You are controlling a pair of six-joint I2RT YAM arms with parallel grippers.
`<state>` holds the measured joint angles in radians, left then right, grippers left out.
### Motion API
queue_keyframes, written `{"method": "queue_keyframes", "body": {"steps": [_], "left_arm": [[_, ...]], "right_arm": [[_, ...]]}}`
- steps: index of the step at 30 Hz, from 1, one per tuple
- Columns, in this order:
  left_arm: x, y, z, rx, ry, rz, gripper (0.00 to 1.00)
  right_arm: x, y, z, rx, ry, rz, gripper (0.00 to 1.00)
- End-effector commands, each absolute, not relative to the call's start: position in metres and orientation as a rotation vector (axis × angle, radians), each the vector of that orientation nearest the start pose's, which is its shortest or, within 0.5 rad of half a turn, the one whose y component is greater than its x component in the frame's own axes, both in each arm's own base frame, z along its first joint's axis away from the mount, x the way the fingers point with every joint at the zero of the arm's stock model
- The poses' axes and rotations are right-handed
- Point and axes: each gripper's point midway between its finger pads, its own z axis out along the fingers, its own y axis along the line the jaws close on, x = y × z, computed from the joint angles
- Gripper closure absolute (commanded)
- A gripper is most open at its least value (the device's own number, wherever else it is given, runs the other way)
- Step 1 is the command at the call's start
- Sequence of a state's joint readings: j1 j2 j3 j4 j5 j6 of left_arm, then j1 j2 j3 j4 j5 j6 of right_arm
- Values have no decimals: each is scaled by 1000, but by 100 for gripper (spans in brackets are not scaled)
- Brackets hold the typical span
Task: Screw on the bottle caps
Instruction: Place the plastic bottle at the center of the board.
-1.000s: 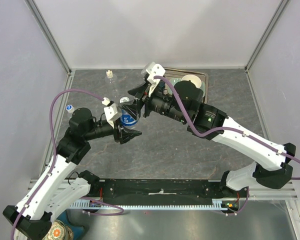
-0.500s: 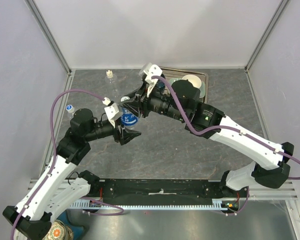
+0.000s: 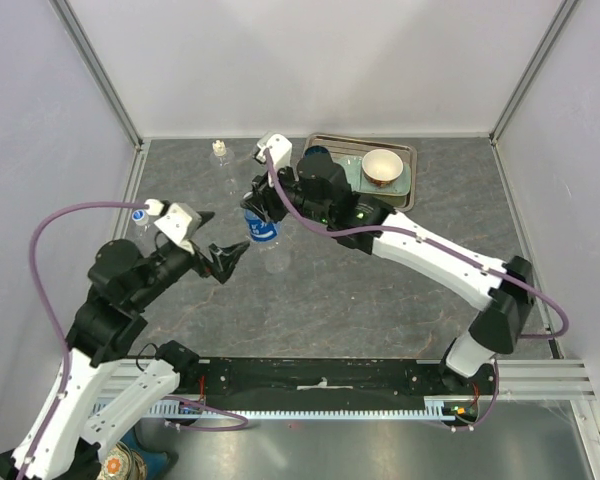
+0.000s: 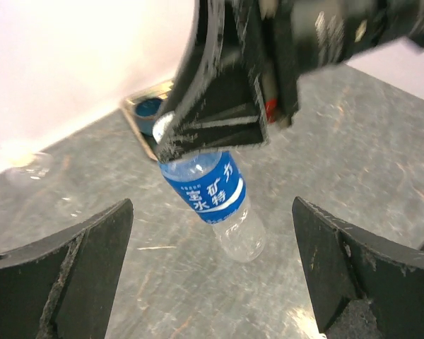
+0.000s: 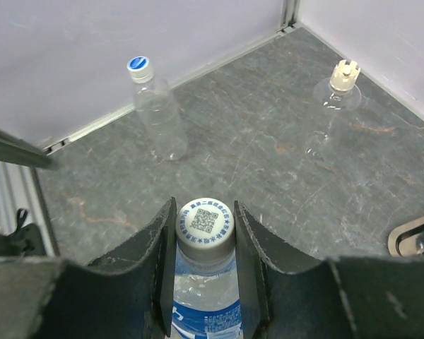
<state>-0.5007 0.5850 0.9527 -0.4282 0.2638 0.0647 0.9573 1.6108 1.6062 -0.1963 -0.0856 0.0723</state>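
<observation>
White cap [image 5: 205,224] sits on the blue-labelled bottle [image 3: 263,232], tilted near tabletop [image 3: 380,280] centre. We see right gripper [image 5: 204,210] jaws clamped on that cap. Left gripper [image 4: 212,208] jaws gape wide, near the bottle, not touching.

I see a dark grey, marbled surface [image 3: 380,290] enclosed by plain pale lilac walls [image 3: 310,60], with aluminium posts [image 3: 98,75] in the far corners; lighting looks even and soft.

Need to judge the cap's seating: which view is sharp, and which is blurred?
Right wrist view: sharp, QR print legible on the round white plastic cap. Left wrist view: motion blur smears the black fingers above the clear blue-labelled bottle. Top view: sharp, evenly lit.
</observation>
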Motion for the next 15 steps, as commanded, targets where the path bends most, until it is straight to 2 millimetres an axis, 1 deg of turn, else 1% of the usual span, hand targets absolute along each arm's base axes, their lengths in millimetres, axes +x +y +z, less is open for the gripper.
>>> {"method": "queue_keyframes", "body": {"steps": [1, 2, 3, 4, 5, 6, 7, 8, 9, 10, 11, 12, 15], "left_arm": [[198, -108, 395, 483, 1459, -332, 1], [197, -104, 400, 456, 1458, -322, 1], [196, -94, 409, 410, 1446, -290, 1], [195, -91, 413, 397, 1439, -282, 1], [195, -88, 417, 375, 1439, -280, 1], [195, -80, 424, 332, 1432, -256, 1], [195, -75, 428, 297, 1430, -248, 1], [196, -72, 430, 262, 1431, -247, 1], [196, -67, 434, 240, 1421, -234, 1], [195, -66, 435, 232, 1419, -233, 1], [195, -65, 434, 220, 1424, -239, 1], [195, -66, 435, 221, 1426, -243, 1], [193, -68, 433, 223, 1435, -265, 1]], "right_arm": [[312, 458, 345, -793, 1499, 835, 91], [323, 472, 331, -790, 1492, 835, 91], [328, 479, 327, -783, 1476, 839, 90], [333, 484, 321, -764, 1468, 842, 90], [344, 494, 315, -732, 1433, 849, 90], [351, 497, 310, -707, 1426, 847, 90], [357, 500, 308, -680, 1417, 855, 89], [365, 509, 296, -669, 1402, 854, 89], [368, 513, 292, -662, 1392, 857, 89], [372, 517, 288, -655, 1384, 857, 88], [378, 522, 278, -636, 1377, 861, 87], [380, 524, 276, -624, 1366, 859, 87], [389, 529, 260, -593, 1345, 853, 87]]}}
